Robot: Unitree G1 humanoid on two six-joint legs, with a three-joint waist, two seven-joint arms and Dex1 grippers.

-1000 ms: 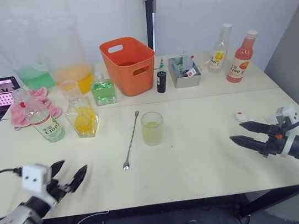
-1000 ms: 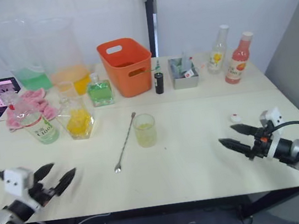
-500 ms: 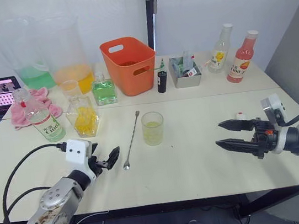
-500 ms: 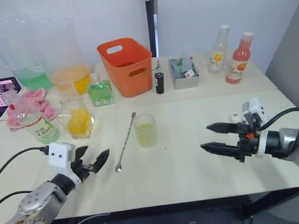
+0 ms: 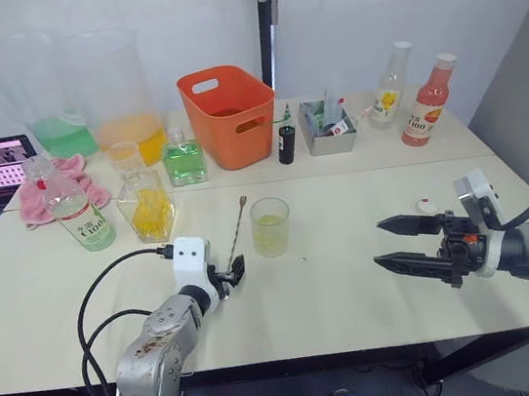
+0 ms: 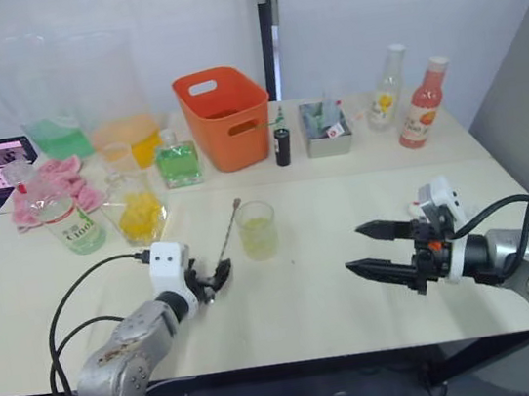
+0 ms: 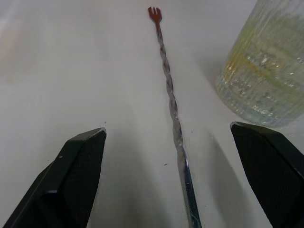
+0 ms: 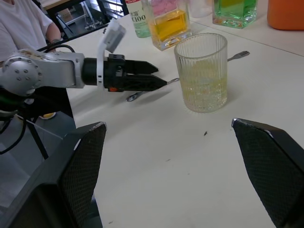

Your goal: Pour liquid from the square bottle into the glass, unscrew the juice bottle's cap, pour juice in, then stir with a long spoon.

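The glass (image 8: 203, 71) stands upright on the pale table (image 8: 266, 85), ribbed, holding a low level of pale yellow liquid. At its nine o'clock, the left gripper (image 8: 159, 77) lies low over the table, black fingers wide open, directly above the long spoon (image 8: 175, 80), whose stem passes behind the glass. At eleven o'clock stand a yellow-filled square bottle (image 8: 168, 21) and the juice bottle (image 8: 137, 16). A person in white (image 8: 21, 26) sits at ten o'clock.

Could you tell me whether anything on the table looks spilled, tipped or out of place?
Nothing looks spilled or tipped. The cap lies loose on the table, far from the juice bottle, which stands open. The long spoon lies flat beside the glass.
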